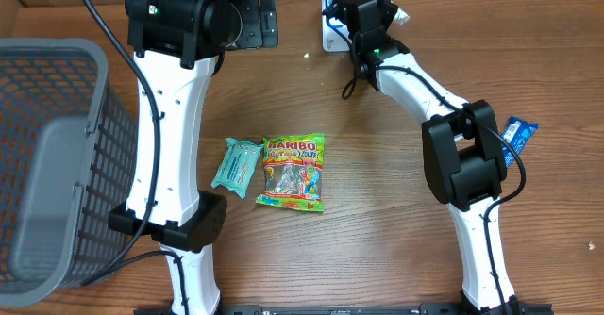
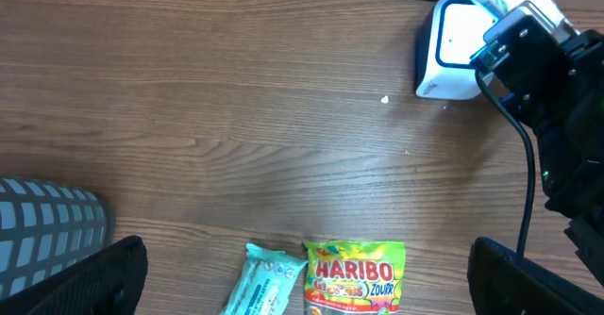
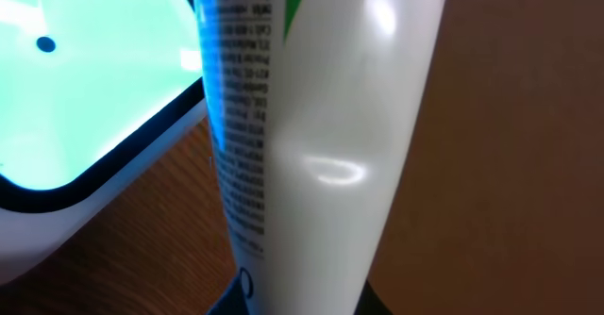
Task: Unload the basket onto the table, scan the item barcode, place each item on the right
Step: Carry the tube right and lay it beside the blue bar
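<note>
The scan itself appears to be the step in hand. The right gripper [image 1: 351, 4] is clenched on a white tube [image 3: 321, 145] and holds it close over the scanner [image 2: 451, 51], which sits near the far edge of the bench, a little right of its middle.

In the right wrist view the tube runs up from between the fingers and fills the middle of the frame. Its printed edge is turned toward the scanner's lit window [image 3: 85, 89]. Only small print shows there; no barcode can be made out.

The next move likely is to carry the tube away from the scanner, to the right, with the grip firm.

The left gripper [image 1: 253, 24] hangs spread wide and empty near the far edge, left of the scanner. A Haribo bag [image 1: 293, 172] and a teal pack [image 1: 235, 162] lie side by side mid-bench, well apart from both grippers.
</note>
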